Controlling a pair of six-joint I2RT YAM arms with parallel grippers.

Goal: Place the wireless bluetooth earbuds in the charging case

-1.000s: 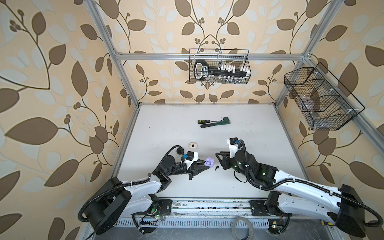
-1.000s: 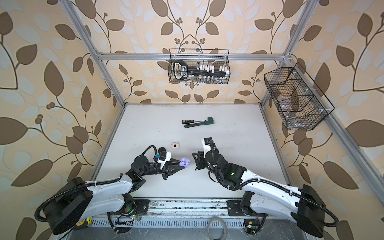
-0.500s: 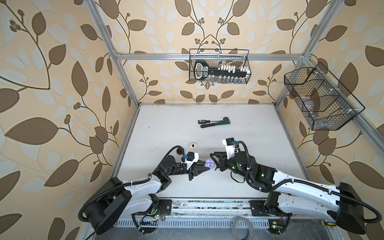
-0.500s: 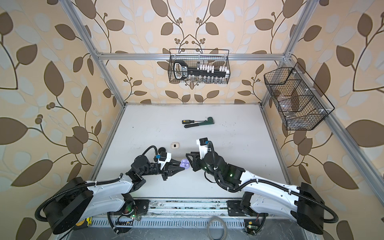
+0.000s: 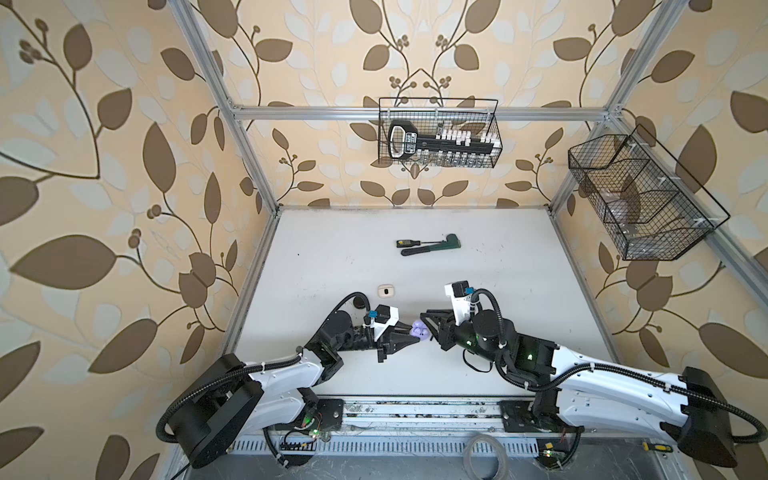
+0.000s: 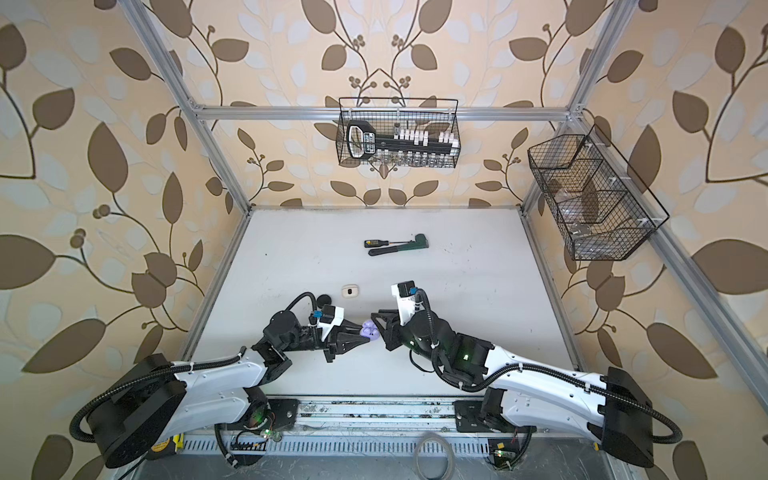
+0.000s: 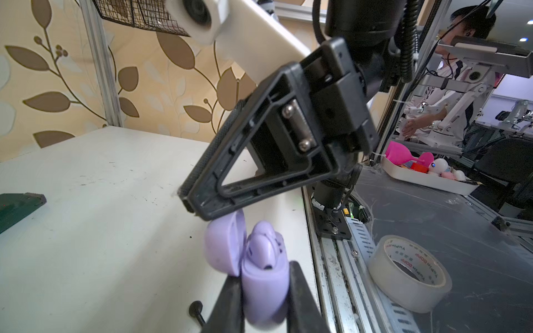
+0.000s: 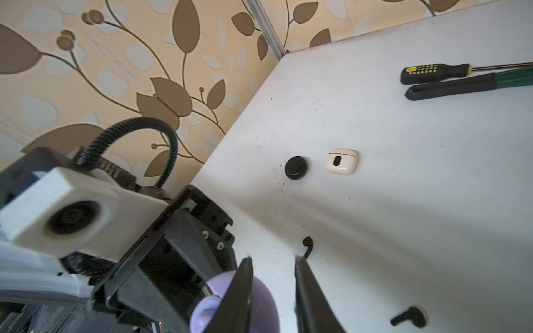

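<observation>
Right, your left gripper (image 7: 266,305) has its jaws clamped on the lavender charging case (image 5: 419,331), lid swung open, held well above the table (image 5: 457,270) at about 6 o'clock in both top views, with a lavender earbud (image 7: 261,248) seated in it. Your right gripper (image 8: 273,261) sits at 3 o'clock of that case, jaws a narrow slit apart with part of the case seen between them, one finger's tip right at the open lid's edge. A black earbud (image 7: 196,310) lies on the table below your left fingers, and a white case (image 5: 386,291) and a black round thing (image 6: 325,299) rest off at 11 o'clock.
</observation>
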